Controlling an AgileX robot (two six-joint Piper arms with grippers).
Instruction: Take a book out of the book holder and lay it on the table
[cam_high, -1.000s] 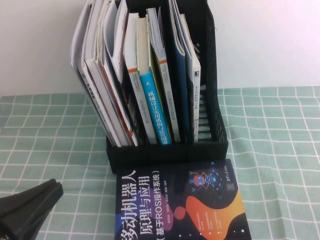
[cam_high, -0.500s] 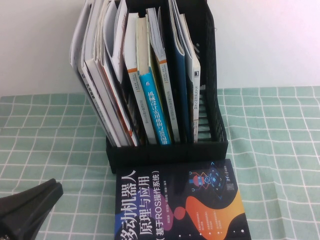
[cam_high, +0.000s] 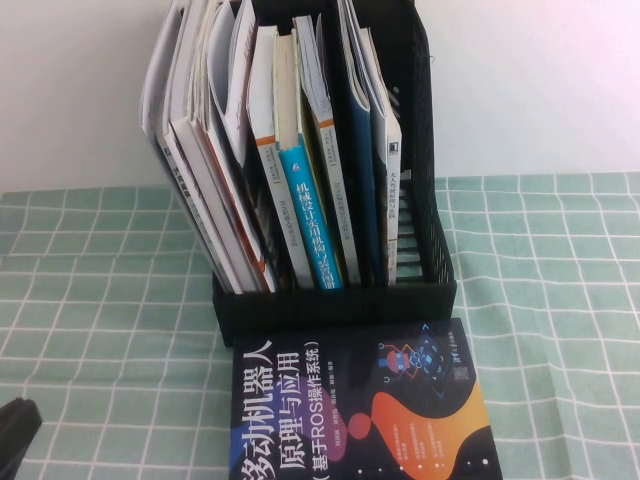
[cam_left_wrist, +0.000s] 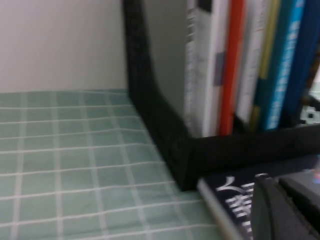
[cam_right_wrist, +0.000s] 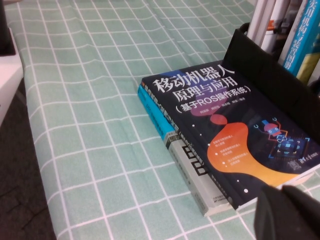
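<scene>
The book (cam_high: 350, 410), dark with a large white Chinese title and orange-pink blobs, lies flat, cover up, on the green checked table (cam_high: 110, 300) just in front of the black book holder (cam_high: 335, 300). In the right wrist view the book (cam_right_wrist: 235, 135) rests on a cyan-and-grey book (cam_right_wrist: 185, 160). My left gripper (cam_high: 15, 435) is at the near left corner, apart from the book; in its own view the left gripper (cam_left_wrist: 282, 210) is shut and empty beside the book's corner (cam_left_wrist: 235, 195). My right gripper (cam_right_wrist: 290, 212) hovers shut and empty off to the right of the book.
The holder is packed with upright books and magazines, among them a blue-spined book (cam_high: 310, 220). A white wall stands behind it. The cloth's edge (cam_right_wrist: 20, 165) drops to a dark floor on one side, near a white object (cam_right_wrist: 7, 80).
My left gripper has drawn back toward the near left corner and mostly left the high view. The book and holder have not moved.
</scene>
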